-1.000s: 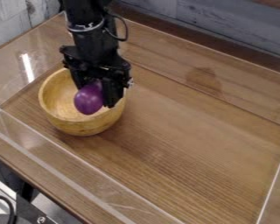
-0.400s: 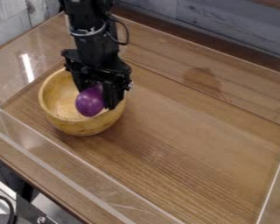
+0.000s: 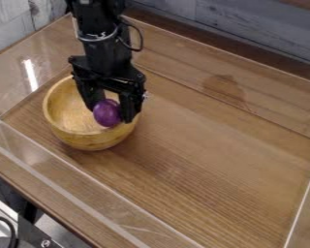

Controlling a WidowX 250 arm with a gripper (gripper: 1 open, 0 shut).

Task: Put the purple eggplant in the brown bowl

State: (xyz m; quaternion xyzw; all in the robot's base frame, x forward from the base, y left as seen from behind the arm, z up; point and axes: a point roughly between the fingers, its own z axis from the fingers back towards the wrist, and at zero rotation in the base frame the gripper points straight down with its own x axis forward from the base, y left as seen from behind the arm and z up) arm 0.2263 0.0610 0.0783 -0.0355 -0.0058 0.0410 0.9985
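Note:
The brown bowl (image 3: 70, 135) stands on the left part of the wooden table, round, light wood with a thick rim. The purple eggplant (image 3: 106, 113) lies inside its hollow, toward the right side. My gripper (image 3: 109, 105) hangs straight down over the bowl with its black fingers (image 3: 86, 101) spread to either side of the eggplant and a gap showing, so it is open. The eggplant's stem cap is hidden.
A clear plastic wall (image 3: 184, 208) rims the wooden table (image 3: 223, 126) at the front and left. A grey plank wall (image 3: 248, 24) runs along the back. Black cables (image 3: 3, 232) hang below the front left corner.
The fingers have spread apart and let go of the eggplant, which has dropped a little lower into the bowl. The arm itself has stayed in place.

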